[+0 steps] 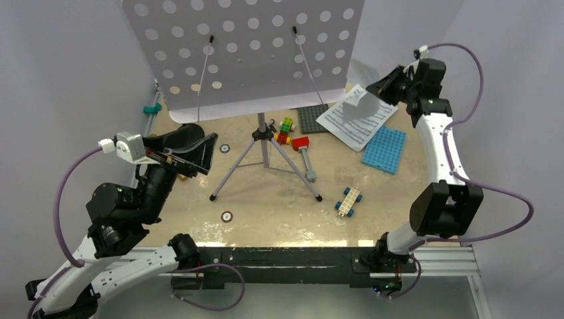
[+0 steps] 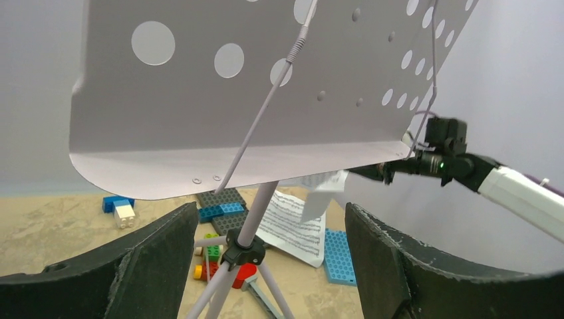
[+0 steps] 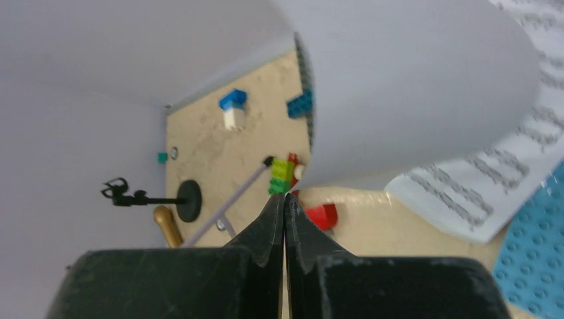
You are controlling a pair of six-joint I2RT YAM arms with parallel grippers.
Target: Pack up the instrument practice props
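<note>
Only partly visible: microphone [image 3: 167, 226].

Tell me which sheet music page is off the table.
The curled page pinched by the right gripper, hanging in the air. The other page lies flat on the table, by the blue baseplate.

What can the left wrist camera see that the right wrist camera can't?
Only the left wrist view shows the round holes in the music stand, and the right gripper from outside, pinching a raised page. Only the right wrist view shows the black mic stand and the gold-brown microphone beside it. Both show the printed sheet music, the blue baseplate and the red hammer head.
</note>
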